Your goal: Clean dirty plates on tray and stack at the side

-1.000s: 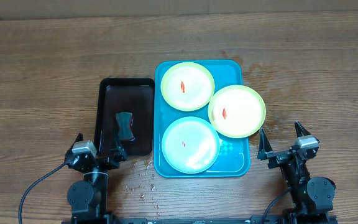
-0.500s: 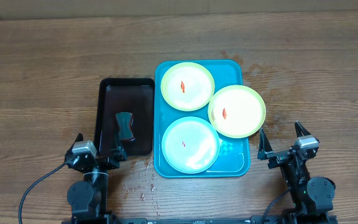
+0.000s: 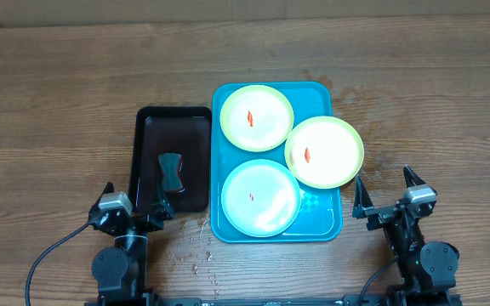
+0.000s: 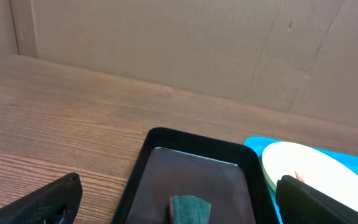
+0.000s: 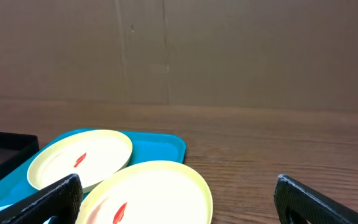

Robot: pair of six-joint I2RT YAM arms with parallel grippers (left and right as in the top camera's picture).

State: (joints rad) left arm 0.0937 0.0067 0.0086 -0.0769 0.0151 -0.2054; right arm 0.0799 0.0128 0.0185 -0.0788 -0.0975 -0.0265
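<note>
Three plates lie on the turquoise tray (image 3: 320,223). A yellow-green plate (image 3: 256,117) is at the back, also in the right wrist view (image 5: 79,158). A second yellow-green plate (image 3: 324,151) overhangs the tray's right rim, also in the right wrist view (image 5: 154,196). A mint-white plate (image 3: 260,196) is at the front. Each has a red smear. My left gripper (image 3: 136,206) is open and empty at the table's front, by the black tray. My right gripper (image 3: 384,194) is open and empty, just right of the turquoise tray's front corner.
A black tray (image 3: 173,127) sits left of the turquoise one and holds a dark green sponge (image 3: 170,171), seen also in the left wrist view (image 4: 189,208). Water drops (image 3: 201,246) lie on the wood at the front. A cardboard wall (image 5: 179,50) stands behind the table.
</note>
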